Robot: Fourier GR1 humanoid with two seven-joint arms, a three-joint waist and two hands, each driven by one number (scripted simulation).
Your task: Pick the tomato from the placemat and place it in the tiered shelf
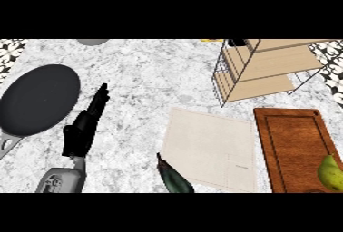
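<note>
Left hand [81, 129]: black, at the view's left over the marbled tabletop [147, 77], fingers straight and close together, pointing up-view, holding nothing; it lies just beside a dark frying pan [39, 99]. Right hand: not in view. Placemat [213, 149]: pale beige, lying flat at centre, its surface bare. Tomato: not visible anywhere in this view, neither on the placemat nor on the tiered shelf [264, 68], so its place cannot be told; it may be carried out of view by the unseen hand, but that is only a guess. Tiered shelf: light wooden boards in a wire frame, at upper right, well apart from the left hand and beyond the placemat's far corner. Other items: wooden cutting board [291, 147] right of the placemat, a green pear [330, 173] at its lower right edge, and a dark green vegetable [173, 177], identity unclear, touching the placemat's lower left edge. Handling note: if the tomato is in transit, the approach should come from the shelf's open front, level with 1 board, avoiding the wire uprights, with release only once it rests on the wood; being round, it may roll.
</note>
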